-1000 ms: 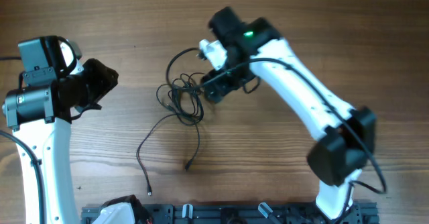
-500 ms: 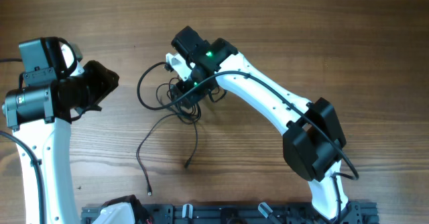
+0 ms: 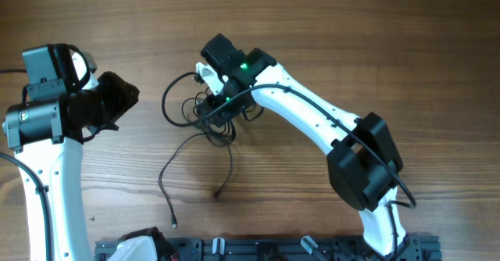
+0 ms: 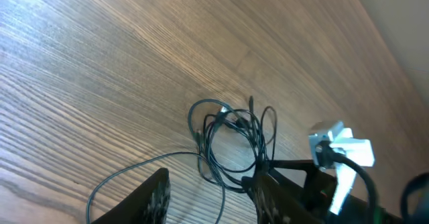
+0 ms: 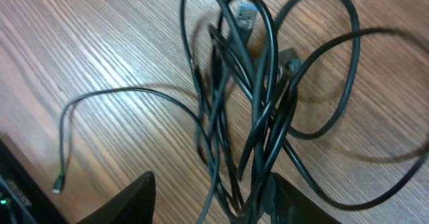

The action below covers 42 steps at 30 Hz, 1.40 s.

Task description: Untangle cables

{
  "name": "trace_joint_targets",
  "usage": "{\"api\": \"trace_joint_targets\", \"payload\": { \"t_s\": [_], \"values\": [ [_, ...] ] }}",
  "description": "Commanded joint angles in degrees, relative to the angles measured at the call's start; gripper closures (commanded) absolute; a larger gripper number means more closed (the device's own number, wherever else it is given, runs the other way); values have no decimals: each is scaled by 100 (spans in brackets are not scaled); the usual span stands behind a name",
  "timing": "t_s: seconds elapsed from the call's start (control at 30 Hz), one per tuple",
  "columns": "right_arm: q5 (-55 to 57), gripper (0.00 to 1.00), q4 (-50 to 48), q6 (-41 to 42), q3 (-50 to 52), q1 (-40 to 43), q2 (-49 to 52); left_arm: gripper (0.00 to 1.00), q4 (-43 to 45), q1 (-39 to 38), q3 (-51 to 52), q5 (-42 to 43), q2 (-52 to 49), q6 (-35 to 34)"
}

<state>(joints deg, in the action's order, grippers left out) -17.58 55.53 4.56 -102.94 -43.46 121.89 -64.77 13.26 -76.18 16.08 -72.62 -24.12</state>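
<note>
Cable tangle (image 3: 205, 111) sits near the middle of the wooden surface (image 3: 351, 26), a little toward the left edge. Two loose tails (image 3: 168, 179) trail off toward the near edge. Right pincer (image 5: 209, 184) is on top of the knot, fingers spread, with the bundled strands running straight ahead between them. The bundle's long axis lies in line with the pincer's reach. No pinch seen. Left pincer (image 4: 209, 182) is also spread and holds nothing, well apart by the left edge and facing the tangle. The right arm is plainly nearer. A likely next move is to close on one strand rather than the whole bunch.
</note>
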Motion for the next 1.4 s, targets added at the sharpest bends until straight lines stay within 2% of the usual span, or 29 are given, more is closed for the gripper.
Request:
{"api": "trace_joint_targets", "payload": {
  "t_s": [0.0, 0.17, 0.3, 0.57, 0.93, 1.1, 1.13, 1.23, 1.37],
  "values": [
    [-50, 47, -111, 160, 326, -44, 179, 58, -24, 26, 11, -50, 90, 118],
    [-48, 50, -168, 160, 332, -42, 179, 58, -24, 26, 9, -50, 90, 118],
    [-22, 61, -256, 170, 332, -39, 181, 58, -24, 26, 11, -50, 90, 116],
    [254, 68, -367, 334, 332, -39, 188, 58, -24, 26, 11, -50, 90, 118],
    [269, 70, -710, 597, 605, -39, 339, 58, -24, 26, 9, -50, 90, 118],
    [267, 75, -743, 612, 610, -39, 339, 57, -26, 26, 9, -50, 90, 116],
    [262, 77, -726, 612, 610, -39, 339, 57, -26, 26, 9, -48, 90, 116],
    [249, 96, -614, 614, 610, -28, 337, 56, -28, 26, 9, -50, 90, 118],
    [249, 96, -354, 767, 597, -17, 280, 56, -66, 26, 9, -50, 90, 118]
  ]
}}
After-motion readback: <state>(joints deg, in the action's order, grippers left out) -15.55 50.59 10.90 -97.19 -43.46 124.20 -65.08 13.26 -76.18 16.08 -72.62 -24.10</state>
